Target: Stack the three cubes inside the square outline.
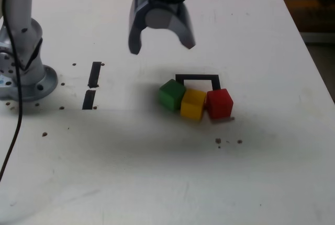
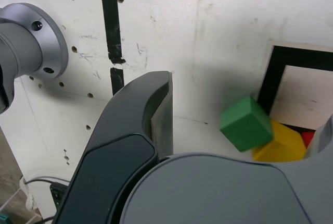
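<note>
Cubes sit in a tight row on the white bench (image 1: 251, 183): the green cube (image 1: 171, 94) on the exterior view's left, the yellow cube (image 1: 193, 104) in the middle and the red cube (image 1: 219, 103) on the right, each touching its neighbour. They lie along the near edge of the square outline (image 1: 197, 78), overlapping its tape but not properly inside it, and none is stacked. The tool (image 1: 162, 47) hangs above and behind them with its jaws spread wide and nothing between them, so the step in hand looks like the approach to a first pick. The next move probably calls for coming down over one end cube, since the yellow one has only its front and back free for the jaws. Open room is generous on every side of the row; the two short tape strips (image 1: 92, 84) and the arm's base (image 1: 26, 73) lie well apart on the exterior view's left.
</note>
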`<action>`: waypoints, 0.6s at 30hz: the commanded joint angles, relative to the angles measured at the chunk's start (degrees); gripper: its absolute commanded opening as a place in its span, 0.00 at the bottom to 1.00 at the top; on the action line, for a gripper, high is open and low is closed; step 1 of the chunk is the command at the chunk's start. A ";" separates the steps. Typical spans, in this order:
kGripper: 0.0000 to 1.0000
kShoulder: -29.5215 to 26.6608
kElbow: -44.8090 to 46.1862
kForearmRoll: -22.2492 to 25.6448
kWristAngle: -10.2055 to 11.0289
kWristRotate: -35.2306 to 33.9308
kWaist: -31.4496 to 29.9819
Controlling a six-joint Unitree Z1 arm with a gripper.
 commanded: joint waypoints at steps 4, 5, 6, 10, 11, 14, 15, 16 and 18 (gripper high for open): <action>1.00 5.24 -11.87 5.34 -0.08 0.28 -1.35; 1.00 6.33 -13.98 5.98 -0.21 0.23 -1.86; 1.00 7.39 -16.01 6.44 -0.41 0.12 -2.42; 1.00 11.00 -22.99 7.26 -1.46 -0.90 -4.68; 1.00 11.63 -24.33 7.31 -1.74 -1.35 -5.20; 1.00 12.65 -27.18 7.37 -2.54 -3.05 -6.55; 1.00 12.77 -27.85 7.38 -2.79 -3.67 -6.97; 1.00 12.84 -28.49 7.39 -3.02 -4.27 -7.39; 1.00 12.91 -29.64 7.42 -3.51 -5.45 -8.23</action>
